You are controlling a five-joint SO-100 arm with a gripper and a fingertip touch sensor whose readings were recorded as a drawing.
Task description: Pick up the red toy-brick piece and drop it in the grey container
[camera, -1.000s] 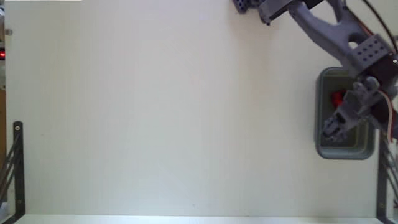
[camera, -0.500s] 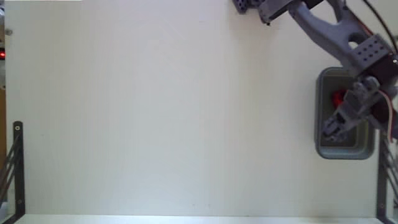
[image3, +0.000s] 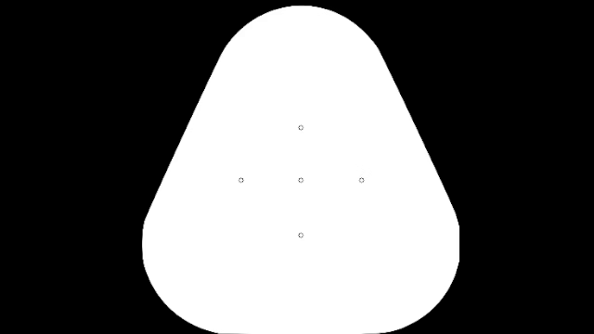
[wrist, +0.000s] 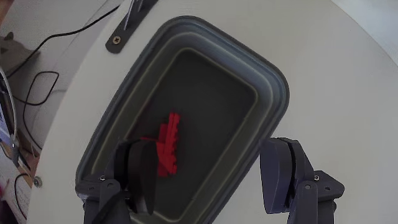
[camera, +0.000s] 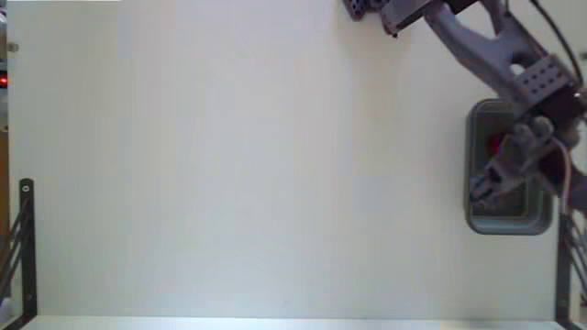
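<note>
Reaching over grey container (wrist: 273,93), arm bent downward; gripper (wrist: 214,168) spread wide, empty; red toy-brick piece (wrist: 168,142) inside.

The red toy-brick piece (wrist: 167,143) lies on the dark floor of the grey container (wrist: 273,87).

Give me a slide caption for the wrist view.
Open pincer above the grey plastic tub, small red plastic piece lying inside.

Arm: grey, enters the fixed view at top centre and slants down to the right edge.
Pincer (wrist: 211,180): jaws spread wide, empty, both fingers (wrist: 283,177) visible in the wrist view.
</note>
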